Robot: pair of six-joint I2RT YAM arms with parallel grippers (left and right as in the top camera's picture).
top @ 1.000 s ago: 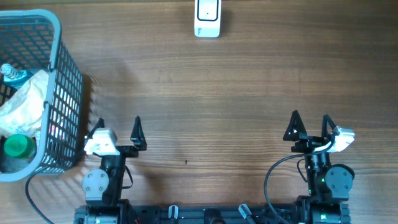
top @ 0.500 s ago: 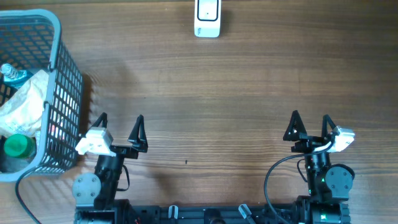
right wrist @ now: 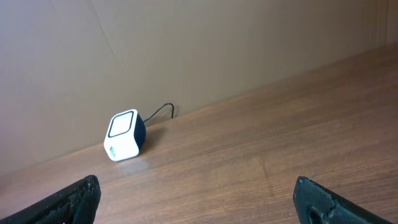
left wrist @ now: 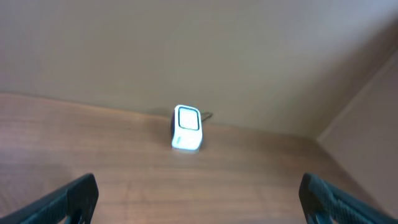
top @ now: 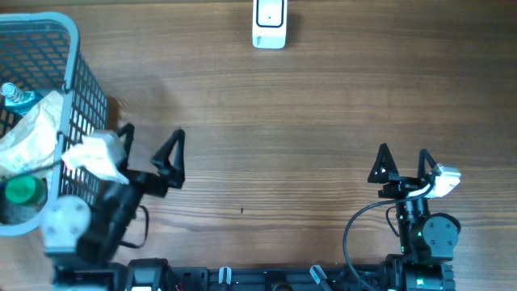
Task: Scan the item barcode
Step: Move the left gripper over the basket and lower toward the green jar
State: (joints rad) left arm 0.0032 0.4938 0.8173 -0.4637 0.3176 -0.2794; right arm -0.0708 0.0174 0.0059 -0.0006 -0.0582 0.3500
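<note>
Scanner (top: 269,24) upright at far edge, window facing near side

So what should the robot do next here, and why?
Probably lift the left gripper over the rim of the basket toward something inside, such as the green-capped item. It and the right gripper stand open and empty, the left one beside the basket, and nothing is at the scanner yet.

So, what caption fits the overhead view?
Left gripper open beside the basket, right gripper open, scanner across the table.
</note>
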